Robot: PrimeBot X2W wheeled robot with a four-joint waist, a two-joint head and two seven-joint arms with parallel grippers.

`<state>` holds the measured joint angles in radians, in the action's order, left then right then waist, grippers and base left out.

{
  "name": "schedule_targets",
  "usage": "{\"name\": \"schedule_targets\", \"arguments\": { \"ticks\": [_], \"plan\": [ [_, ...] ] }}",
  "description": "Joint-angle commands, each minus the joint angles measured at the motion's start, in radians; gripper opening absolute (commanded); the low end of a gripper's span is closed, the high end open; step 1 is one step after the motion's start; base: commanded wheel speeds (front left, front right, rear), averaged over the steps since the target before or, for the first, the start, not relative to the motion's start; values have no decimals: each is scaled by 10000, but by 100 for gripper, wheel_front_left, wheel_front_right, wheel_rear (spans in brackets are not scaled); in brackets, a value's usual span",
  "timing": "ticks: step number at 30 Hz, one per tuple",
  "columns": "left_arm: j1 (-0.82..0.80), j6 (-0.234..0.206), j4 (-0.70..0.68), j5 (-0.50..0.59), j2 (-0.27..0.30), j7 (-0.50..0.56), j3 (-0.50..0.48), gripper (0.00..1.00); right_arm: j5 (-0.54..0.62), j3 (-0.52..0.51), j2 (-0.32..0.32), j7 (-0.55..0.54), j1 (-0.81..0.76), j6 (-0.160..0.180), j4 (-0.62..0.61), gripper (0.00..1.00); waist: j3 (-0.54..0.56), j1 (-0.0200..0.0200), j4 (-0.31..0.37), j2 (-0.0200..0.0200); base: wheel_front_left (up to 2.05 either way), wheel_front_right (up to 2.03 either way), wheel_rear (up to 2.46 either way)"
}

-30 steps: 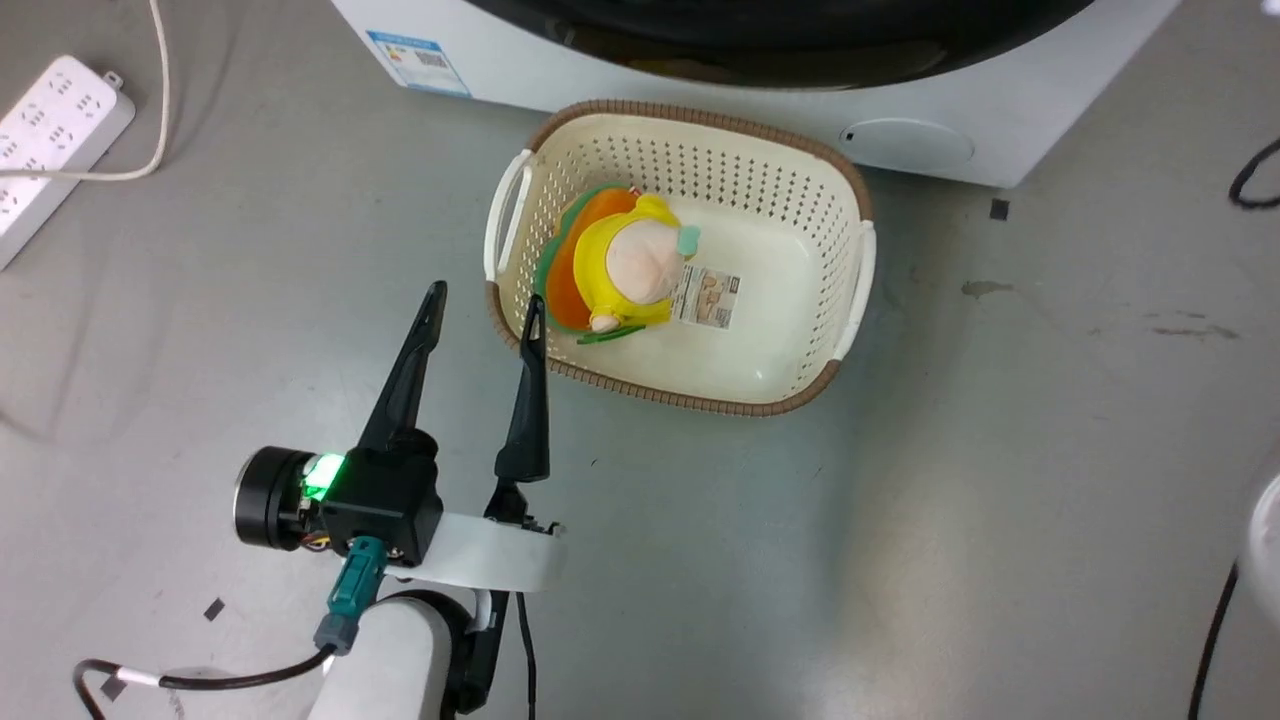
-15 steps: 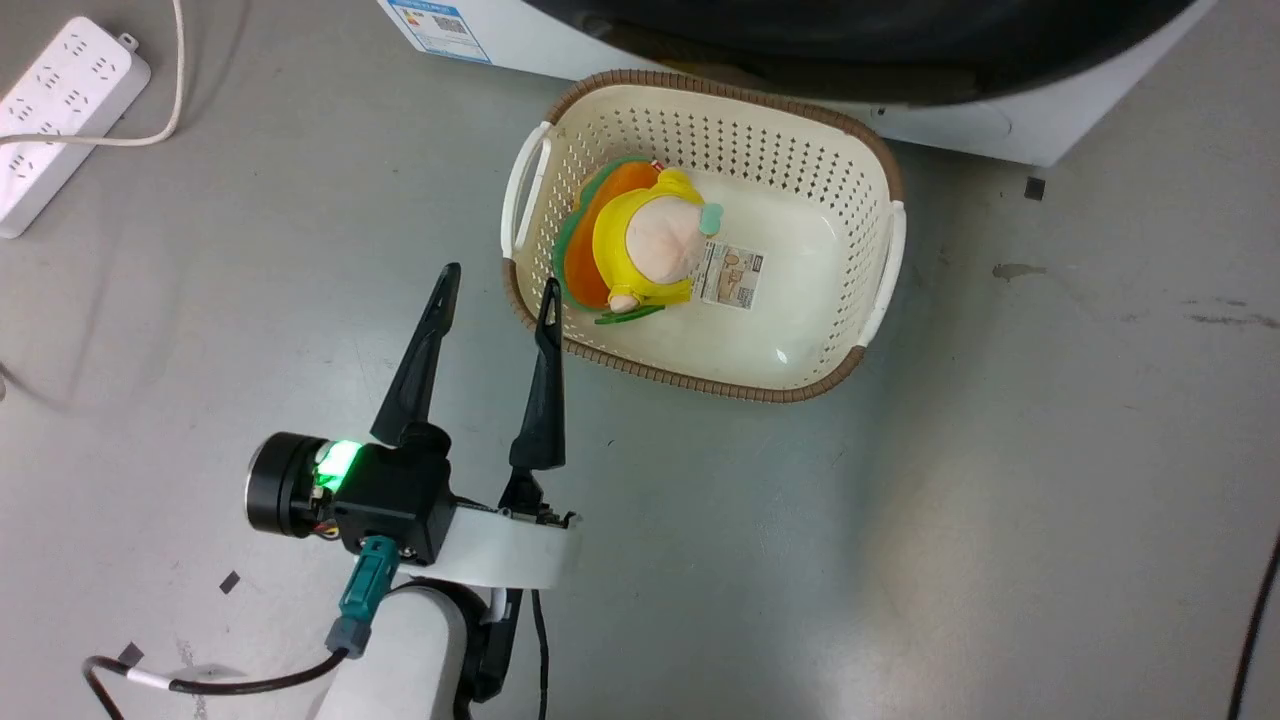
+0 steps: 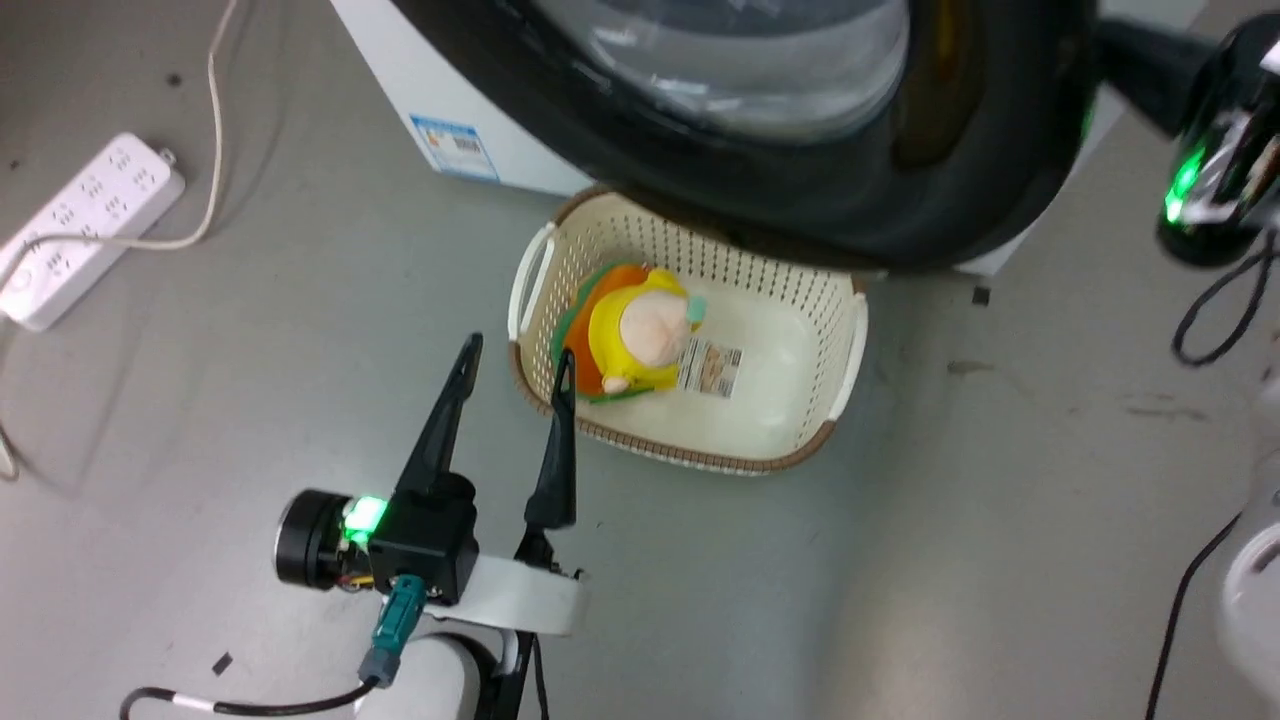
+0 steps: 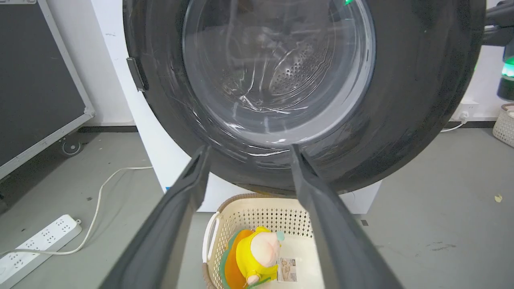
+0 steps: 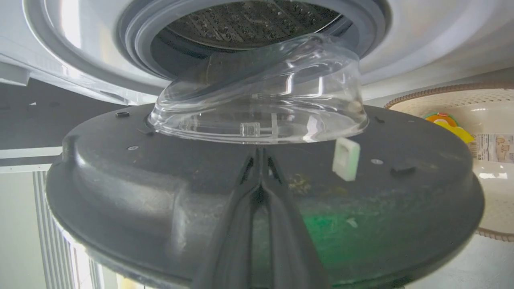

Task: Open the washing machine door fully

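The washing machine (image 3: 430,90) stands on the floor ahead of me. Its door (image 3: 980,150) hangs part open, its outer face towards me, and in the head view its lower rim overlaps the far rim of the basket (image 3: 850,340) on the floor in front.

The move turns on which side of the door I am on. My right tool (image 5: 260,154) has its two fingers pressed together, holding nothing. Their tips lie against the door's dark inner face, just below the foot of the glass bowl (image 5: 257,104), and the drum (image 5: 249,20) gapes beyond. So the door lies between that tool and me, and I judge a push from behind will swing it wider.

The metal piece (image 4: 135,74) on the door's left rim looks like the hinge. If so, the free edge is at the right, by my right arm, and should sweep out and across to the left.

My left tool (image 3: 517,350) is spread and empty, low beside the basket's near left corner. It faces the door's outer side without touching it, and may stand in the swing's way.
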<state>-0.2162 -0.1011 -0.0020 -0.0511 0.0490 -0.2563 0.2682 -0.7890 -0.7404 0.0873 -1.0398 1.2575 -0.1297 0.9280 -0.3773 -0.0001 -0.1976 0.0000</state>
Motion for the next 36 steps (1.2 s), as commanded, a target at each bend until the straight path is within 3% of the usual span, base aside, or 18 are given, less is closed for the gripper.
{"name": "schedule_targets", "arguments": {
  "ticks": [1, 8, 19, 28, 34, 36],
  "plan": [
    [153, 37, 45, 8, 13, -55, -14, 100, -116, -12, -162, -142, -301, -10, -96, 0, 514, 1, 136, 0, 0, 0, 0],
    [766, 106, 331, -36, 13, -55, 80, 100, -939, 623, -363, -1058, -1799, -10, -632, 0, 1466, 1, 193, 0, 0, 0, 0],
    [1345, 231, 572, -135, 13, -55, 393, 100, -4704, 4736, -369, -923, -4073, -10, -673, 0, 2317, 1, -55, 0, 0, 0, 0],
    [1867, 235, 634, -166, 12, -55, 610, 100, -7636, 8340, -370, 310, -5991, -10, -2220, 0, 2736, 1, -339, 0, 0, 0, 0],
    [1969, 189, 608, -178, 12, -55, 463, 100, -8008, 9185, -370, 1524, -6429, -10, -2789, 0, 2866, 1, -305, 0, 0, 0, 0],
    [1981, 181, 574, -171, 12, -55, 334, 100, -7672, 9116, -291, 2170, -6467, -10, -3013, 100, 2944, 1, -211, 0, 0, 0, 0]
  ]
}}
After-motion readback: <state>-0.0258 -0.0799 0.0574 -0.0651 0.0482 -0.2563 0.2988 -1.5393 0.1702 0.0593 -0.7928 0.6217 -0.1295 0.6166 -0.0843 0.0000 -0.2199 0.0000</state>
